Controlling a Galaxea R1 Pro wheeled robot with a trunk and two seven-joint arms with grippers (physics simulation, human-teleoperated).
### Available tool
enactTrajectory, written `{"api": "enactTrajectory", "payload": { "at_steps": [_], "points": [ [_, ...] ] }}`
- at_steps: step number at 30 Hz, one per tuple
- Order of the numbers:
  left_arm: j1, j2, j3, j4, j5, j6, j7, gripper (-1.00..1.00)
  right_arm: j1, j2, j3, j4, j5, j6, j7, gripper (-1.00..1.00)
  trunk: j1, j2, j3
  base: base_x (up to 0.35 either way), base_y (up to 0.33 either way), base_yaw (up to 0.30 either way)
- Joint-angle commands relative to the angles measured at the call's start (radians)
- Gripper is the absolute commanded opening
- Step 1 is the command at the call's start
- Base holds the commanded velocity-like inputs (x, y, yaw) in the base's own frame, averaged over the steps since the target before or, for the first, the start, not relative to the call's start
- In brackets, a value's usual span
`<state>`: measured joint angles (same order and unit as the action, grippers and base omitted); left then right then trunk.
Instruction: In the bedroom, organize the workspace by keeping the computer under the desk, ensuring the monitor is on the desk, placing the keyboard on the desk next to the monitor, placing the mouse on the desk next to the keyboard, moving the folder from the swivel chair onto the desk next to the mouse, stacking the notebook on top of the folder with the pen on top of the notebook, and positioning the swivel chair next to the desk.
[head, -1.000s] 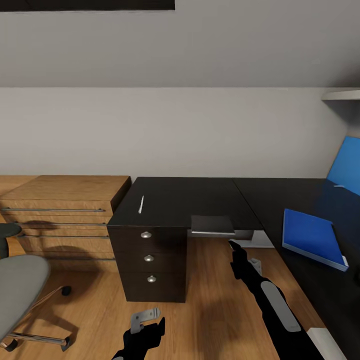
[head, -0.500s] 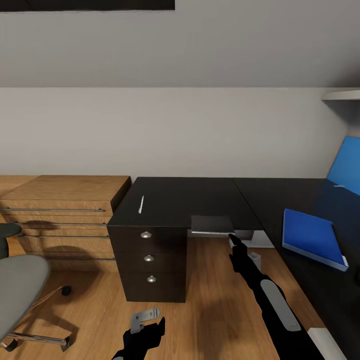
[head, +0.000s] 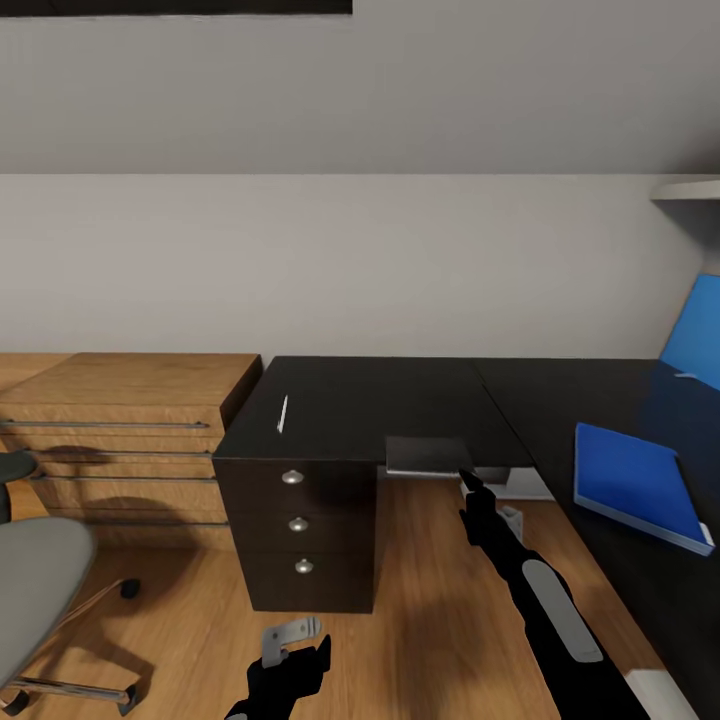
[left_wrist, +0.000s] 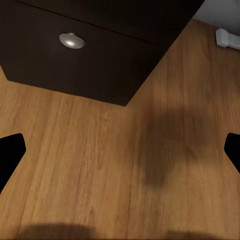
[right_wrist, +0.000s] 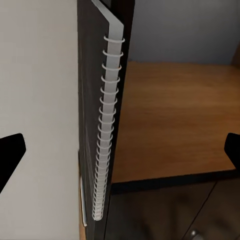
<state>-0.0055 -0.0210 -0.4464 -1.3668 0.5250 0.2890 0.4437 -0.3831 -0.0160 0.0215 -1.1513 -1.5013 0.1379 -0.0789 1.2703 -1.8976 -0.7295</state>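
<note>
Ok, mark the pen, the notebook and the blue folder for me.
pen (head: 282, 413): head view, middle of the white stick on the desk top.
notebook (head: 428, 454): head view, dark cover overhanging the desk edge.
folder (head: 636, 480): head view, centre of the blue cover.

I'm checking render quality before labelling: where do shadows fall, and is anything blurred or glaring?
Head view: soft shadows lie on the wooden floor under the right arm and on the wooden drawer chest near the swivel chair; the desk top shows no strong glare. Left wrist view: a blurry dark shadow patch on the floor. Right wrist view: the notebook spiral is sharp.
</note>
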Motion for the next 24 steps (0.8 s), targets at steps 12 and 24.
{"api": "enactTrajectory", "payload": {
  "at_steps": [12, 24],
  "points": [
    [-0.001, 0.001, -0.003, -0.002, 0.007, 0.002, 0.007, 1.00, 0.000, -0.001, 0.001, 0.007, -0.006, -0.001, -0.007, 1.00, 0.000, 0.000, -0.001, 0.104, 0.003, 0.000],
    [-0.001, 0.001, -0.002, -0.002, 0.007, 0.002, 0.007, 1.00, 0.000, -0.001, 0.001, 0.009, -0.005, -0.001, -0.007, 1.00, 0.000, 0.000, -0.001, 0.123, 0.000, 0.000]
  ]
}}
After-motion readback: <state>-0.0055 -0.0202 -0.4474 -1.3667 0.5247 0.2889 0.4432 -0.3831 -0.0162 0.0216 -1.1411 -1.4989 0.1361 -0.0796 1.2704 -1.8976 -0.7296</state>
